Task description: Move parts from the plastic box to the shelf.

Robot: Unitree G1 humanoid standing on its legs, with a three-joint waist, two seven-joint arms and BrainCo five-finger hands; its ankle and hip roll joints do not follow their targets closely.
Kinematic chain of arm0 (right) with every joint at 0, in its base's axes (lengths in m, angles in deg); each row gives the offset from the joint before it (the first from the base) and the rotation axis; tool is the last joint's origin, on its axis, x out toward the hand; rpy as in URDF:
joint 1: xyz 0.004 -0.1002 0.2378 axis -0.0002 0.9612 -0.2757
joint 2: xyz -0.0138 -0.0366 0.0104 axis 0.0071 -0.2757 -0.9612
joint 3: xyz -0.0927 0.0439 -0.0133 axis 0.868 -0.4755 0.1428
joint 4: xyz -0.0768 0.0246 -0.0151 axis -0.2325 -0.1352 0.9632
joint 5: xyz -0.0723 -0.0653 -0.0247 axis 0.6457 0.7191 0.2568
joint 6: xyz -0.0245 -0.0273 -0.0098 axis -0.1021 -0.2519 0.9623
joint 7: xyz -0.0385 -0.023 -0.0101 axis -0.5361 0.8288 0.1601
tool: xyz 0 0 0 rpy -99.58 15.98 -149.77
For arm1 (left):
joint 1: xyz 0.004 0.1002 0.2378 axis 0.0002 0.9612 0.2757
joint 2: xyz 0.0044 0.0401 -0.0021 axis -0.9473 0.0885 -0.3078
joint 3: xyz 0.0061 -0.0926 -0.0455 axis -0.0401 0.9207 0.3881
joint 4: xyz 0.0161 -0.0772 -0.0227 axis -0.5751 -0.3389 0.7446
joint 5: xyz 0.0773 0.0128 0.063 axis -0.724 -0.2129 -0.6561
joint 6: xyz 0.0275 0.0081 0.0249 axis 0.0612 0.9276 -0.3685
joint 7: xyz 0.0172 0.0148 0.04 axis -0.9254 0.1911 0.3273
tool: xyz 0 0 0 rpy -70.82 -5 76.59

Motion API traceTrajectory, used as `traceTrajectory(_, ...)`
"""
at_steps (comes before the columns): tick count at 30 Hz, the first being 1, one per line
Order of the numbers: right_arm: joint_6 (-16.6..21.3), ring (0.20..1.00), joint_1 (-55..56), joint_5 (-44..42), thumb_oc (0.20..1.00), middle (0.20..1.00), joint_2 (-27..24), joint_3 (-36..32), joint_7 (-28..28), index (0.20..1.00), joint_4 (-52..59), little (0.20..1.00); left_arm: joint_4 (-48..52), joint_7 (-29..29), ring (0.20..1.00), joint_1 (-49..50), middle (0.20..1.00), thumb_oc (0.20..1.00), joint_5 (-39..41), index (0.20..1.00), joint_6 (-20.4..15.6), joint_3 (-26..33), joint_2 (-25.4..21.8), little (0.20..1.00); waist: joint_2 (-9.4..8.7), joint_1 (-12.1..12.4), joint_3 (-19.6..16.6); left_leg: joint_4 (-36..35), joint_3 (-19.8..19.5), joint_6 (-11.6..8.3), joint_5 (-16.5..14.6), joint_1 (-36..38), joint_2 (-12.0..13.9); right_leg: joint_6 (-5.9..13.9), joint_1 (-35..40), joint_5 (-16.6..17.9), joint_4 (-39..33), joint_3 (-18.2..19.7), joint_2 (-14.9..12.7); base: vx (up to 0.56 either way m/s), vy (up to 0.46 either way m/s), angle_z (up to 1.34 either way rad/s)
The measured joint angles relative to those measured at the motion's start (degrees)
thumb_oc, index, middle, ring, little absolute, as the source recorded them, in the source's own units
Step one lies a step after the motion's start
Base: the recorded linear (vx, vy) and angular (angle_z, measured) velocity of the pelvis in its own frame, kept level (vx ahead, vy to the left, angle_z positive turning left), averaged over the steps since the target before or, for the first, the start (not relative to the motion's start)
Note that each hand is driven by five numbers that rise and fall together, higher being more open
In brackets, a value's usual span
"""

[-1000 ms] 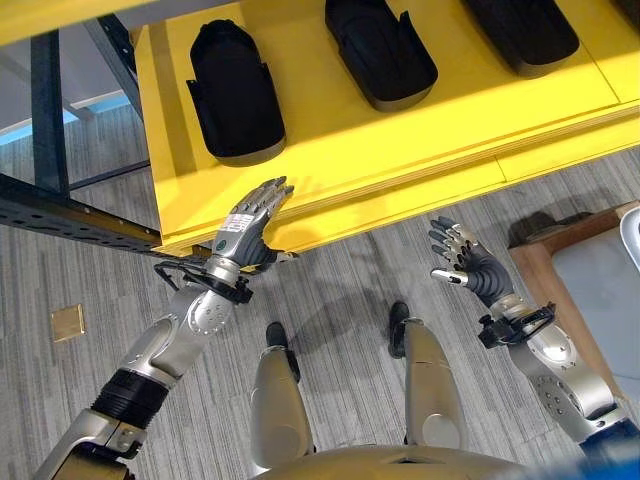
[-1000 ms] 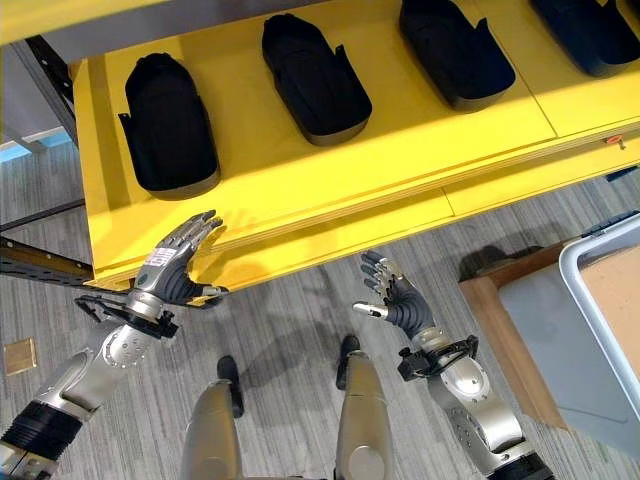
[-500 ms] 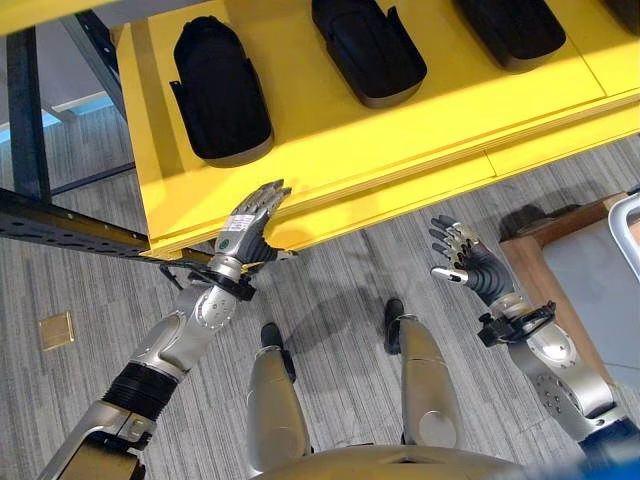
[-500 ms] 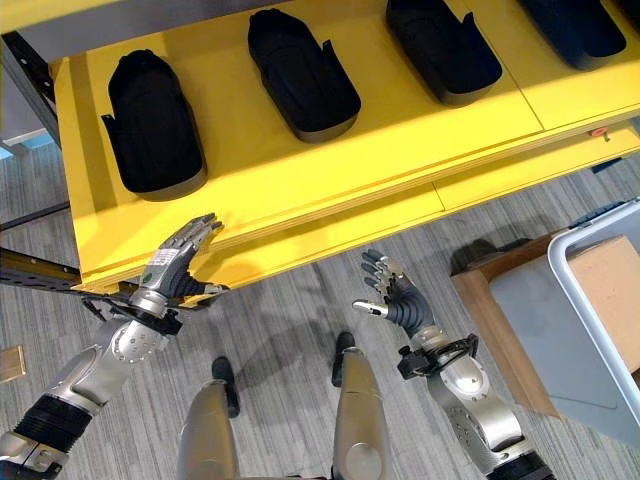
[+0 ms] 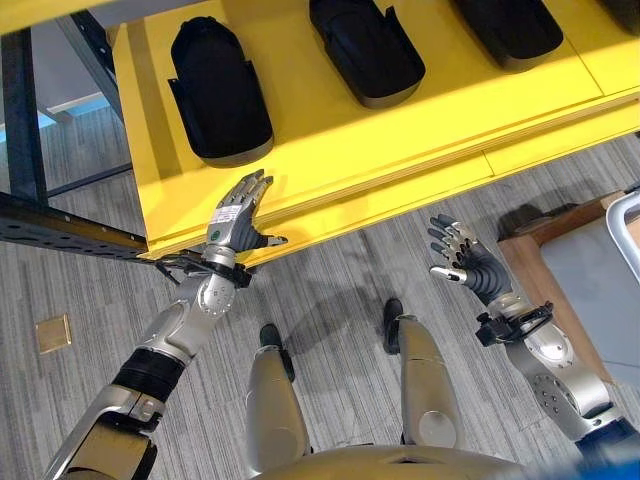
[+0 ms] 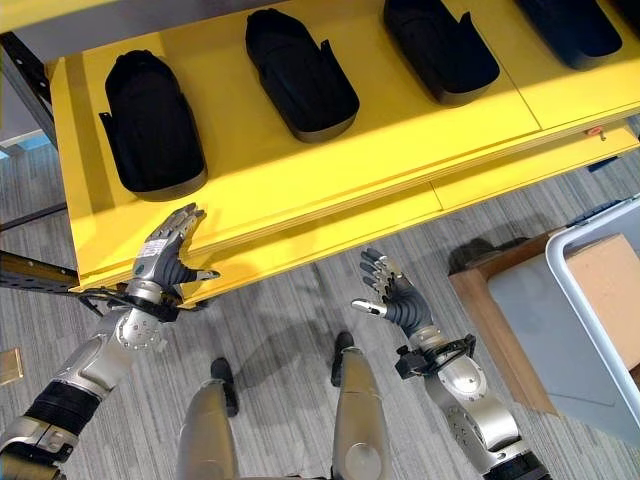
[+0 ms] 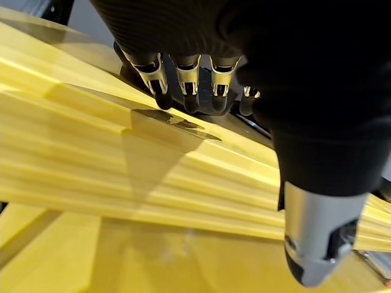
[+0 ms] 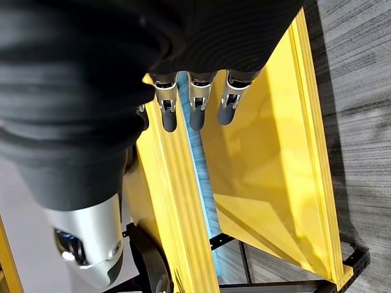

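Hands empty: left hand (image 5: 236, 214) at the shelf (image 5: 330, 135) edge, right hand (image 5: 462, 263) at three o'clock, fingers spread, probably between parts (image 6: 152, 122).

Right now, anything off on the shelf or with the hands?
Nothing stands out. The black parts lie in a row on the yellow shelf, similarly angled. The left hand and right hand are open and empty, the left over the shelf's front edge, the right below it.
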Motion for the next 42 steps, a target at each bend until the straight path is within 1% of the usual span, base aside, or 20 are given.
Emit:
traceTrajectory(5,0.0,1.000,-0.1,0.0,1.000,1.000,0.0,0.0,0.3,1.000,0.0,1.000,-0.1,1.6,1.000,-1.0,1.000,1.000,0.0,1.000,0.6,0.4,0.0,1.000,-0.20,-0.1,-0.1,1.1,0.0,0.20,-0.4,-1.2,0.0,0.20,-0.9,0.2,0.2,0.3,-0.1,0.00,0.003,-0.01)
traceTrajectory(7,0.0,1.000,-0.2,0.0,1.000,1.000,0.0,0.0,0.4,1.000,0.0,1.000,-2.7,1.8,1.000,-2.1,1.000,1.000,-0.1,1.000,1.3,0.9,0.0,1.000,-0.21,-0.1,-0.1,1.5,0.0,0.18,-0.6,-1.2,0.0,0.25,-0.9,0.2,0.3,0.4,-0.1,0.00,0.009,-0.02)
traceTrajectory(11,0.0,1.000,-0.3,0.0,1.000,1.000,0.0,0.0,0.4,1.000,0.0,1.000,-3.6,1.9,1.000,-2.9,1.000,1.000,-0.5,1.000,2.1,0.9,-0.1,1.000,-0.36,-0.3,-0.2,1.9,0.1,0.12,-0.8,-1.3,0.0,0.35,-0.9,0.3,0.3,0.6,-0.1,0.00,0.000,0.00)
traceTrajectory(14,-0.1,1.000,-0.3,0.0,1.000,1.000,0.0,0.0,0.3,1.000,0.0,1.000,-4.3,2.3,1.000,-3.1,1.000,1.000,-0.6,1.000,2.3,0.9,-0.1,1.000,-0.80,-0.7,-0.5,1.8,0.2,0.12,-0.8,-1.3,0.0,0.37,-1.1,0.3,0.3,0.8,0.0,0.00,0.004,-0.01)
traceTrajectory(17,-0.1,1.000,-0.4,0.0,1.000,1.000,0.0,0.0,0.3,1.000,0.0,1.000,-6.3,4.1,1.000,-3.9,1.000,1.000,-0.7,1.000,2.3,0.7,-0.1,1.000,-1.25,-0.9,-0.9,2.0,0.7,0.10,-0.8,-1.3,0.0,0.48,-1.4,0.5,0.4,1.3,0.1,0.00,0.013,-0.06)
traceTrajectory(25,-0.1,1.000,0.0,0.0,1.000,1.000,0.0,0.0,0.2,1.000,0.0,1.000,-8.8,4.2,1.000,-6.9,1.000,1.000,-0.6,1.000,2.7,0.1,-0.1,1.000,-1.23,-1.0,-1.2,3.0,0.7,0.16,-1.3,-2.7,0.0,0.85,-2.4,0.6,0.4,1.5,0.1,0.02,0.004,-0.01)
traceTrajectory(26,-0.1,1.000,0.5,0.0,1.000,1.000,0.0,0.0,0.1,1.000,0.1,1.000,-9.6,4.3,1.000,-7.6,1.000,1.000,-0.6,1.000,2.8,-0.5,0.0,1.000,-1.17,-1.0,-1.7,3.3,0.6,-0.10,-1.1,-3.2,0.0,0.70,-2.9,1.2,0.5,1.6,0.1,0.00,0.000,0.00)
traceTrajectory(27,-0.1,1.000,0.6,0.0,1.000,1.000,0.0,0.0,-0.1,1.000,0.1,1.000,-9.8,4.2,1.000,-7.8,1.000,1.000,-0.6,1.000,2.7,-0.6,0.0,1.000,-1.25,-1.0,-2.0,3.5,0.7,0.15,-1.5,-3.3,0.1,0.98,-3.1,0.7,0.5,1.5,0.0,0.00,0.000,0.00)
traceTrajectory(28,-0.1,1.000,0.6,0.0,1.000,1.000,0.0,0.0,-0.2,1.000,0.1,1.000,-9.8,4.2,1.000,-7.8,1.000,1.000,-0.6,1.000,2.8,-0.6,0.1,1.000,-1.29,-1.0,-2.1,3.6,0.8,0.19,-1.5,-3.2,0.1,0.68,-3.0,0.5,0.5,1.6,0.0,0.00,0.000,0.00)
traceTrajectory(29,-0.1,1.000,0.8,-0.1,1.000,1.000,0.0,0.0,-0.3,1.000,0.1,1.000,-10.3,4.2,1.000,-7.8,1.000,1.000,-0.5,1.000,2.9,-0.7,0.1,1.000,-1.28,-1.0,-2.3,3.7,0.7,0.03,-1.3,-3.3,0.0,0.71,-3.1,1.2,0.6,1.7,0.1,-0.08,0.003,-0.02)
traceTrajectory(30,0.0,1.000,0.8,-0.1,1.000,1.000,0.0,0.0,-0.3,1.000,0.1,1.000,-10.3,4.2,1.000,-7.8,1.000,1.000,-0.5,1.000,3.1,-0.7,0.0,1.000,-1.34,-1.1,-2.4,3.9,0.8,0.23,-1.6,-3.3,0.0,1.00,-3.1,0.7,0.7,1.8,0.0,0.00,0.000,0.00)
traceTrajectory(31,-0.1,1.000,0.8,-0.1,1.000,1.000,0.0,0.0,-0.3,1.000,0.1,1.000,-10.3,4.2,1.000,-7.8,1.000,1.000,-0.5,1.000,3.3,-0.7,0.1,1.000,-1.36,-1.1,-2.4,3.8,0.9,0.22,-1.7,-3.2,0.0,0.75,-3.1,0.5,0.7,1.8,0.0,-0.08,0.006,-0.02)
traceTrajectory(32,-0.1,1.000,1.3,-0.1,1.000,1.000,0.0,0.0,-0.3,1.000,0.1,1.000,-10.3,4.2,1.000,-7.9,1.000,1.000,-0.5,1.000,3.4,-0.7,0.0,1.000,-1.36,-1.1,-2.4,3.9,0.9,0.18,-1.6,-3.2,0.0,0.87,-3.1,1.0,0.8,1.9,0.0,0.09,0.014,-0.01)
traceTrajectory(34,-0.1,1.000,1.2,-0.1,1.000,1.000,0.0,0.0,-0.3,1.000,0.1,1.000,-10.4,4.2,1.000,-7.9,1.000,1.000,-0.5,1.000,3.6,-0.7,0.0,1.000,-1.36,-1.2,-2.4,3.8,0.9,0.16,-1.6,-3.2,0.0,1.12,-3.1,0.7,0.8,1.9,0.0,0.09,0.011,0.00)
traceTrajectory(40,-0.1,1.000,1.2,-0.1,1.000,1.000,0.0,0.0,-0.4,1.000,0.1,1.000,-10.6,4.4,1.000,-8.2,1.000,1.000,-0.4,1.000,3.5,-0.7,0.0,1.000,-1.35,-1.1,-2.4,3.8,0.9,0.08,-1.6,-3.2,0.0,0.94,-3.2,0.9,0.8,1.9,0.1,-0.01,0.001,0.00)
traceTrajectory(42,-0.1,1.000,1.2,-0.1,1.000,1.000,0.0,0.0,-0.4,1.000,0.0,1.000,-10.6,4.4,1.000,-8.2,1.000,1.000,-0.4,1.000,3.5,-0.7,0.0,1.000,-1.38,-1.1,-2.4,3.9,0.9,0.12,-1.9,-3.3,0.1,1.13,-3.3,0.4,1.0,2.0,0.1,-0.04,-0.002,0.00)
